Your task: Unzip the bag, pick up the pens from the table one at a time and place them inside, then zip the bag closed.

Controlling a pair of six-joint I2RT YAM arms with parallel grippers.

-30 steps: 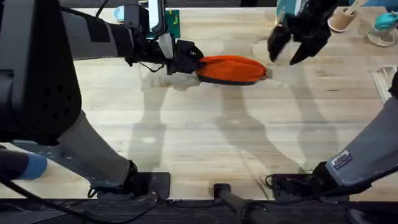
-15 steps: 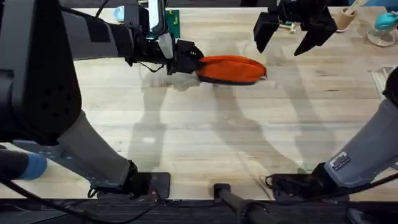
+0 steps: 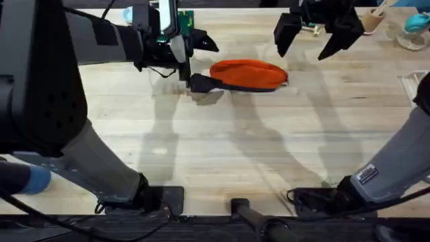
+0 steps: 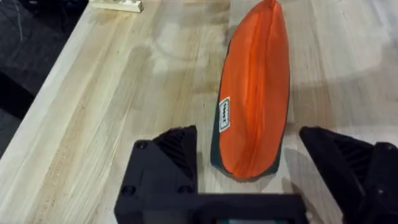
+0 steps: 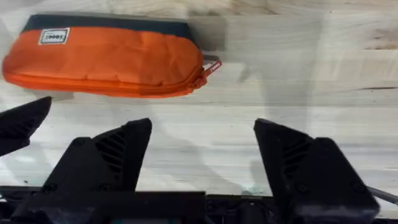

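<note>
One small oblong orange fabric pouch with a dark grey underside is seen lying on its side on the light plank tabletop, toward the far middle. Its zipper is judged to be fully closed, with the small red pull tab seen at the end nearer the right arm. No pens are made out on the wood around it.

The left gripper is held at the pouch's other end, its black fingers spread wide to either side of that end, nothing being grasped. The right gripper is held above the table just beyond the tab end, its fingers also wide apart and empty.

With the pouch apparently zipped, the closing step is judged done or nearly so. The next move is likely only a withdrawal of both arms, clear of the fabric so that the pouch is not dragged.
</note>
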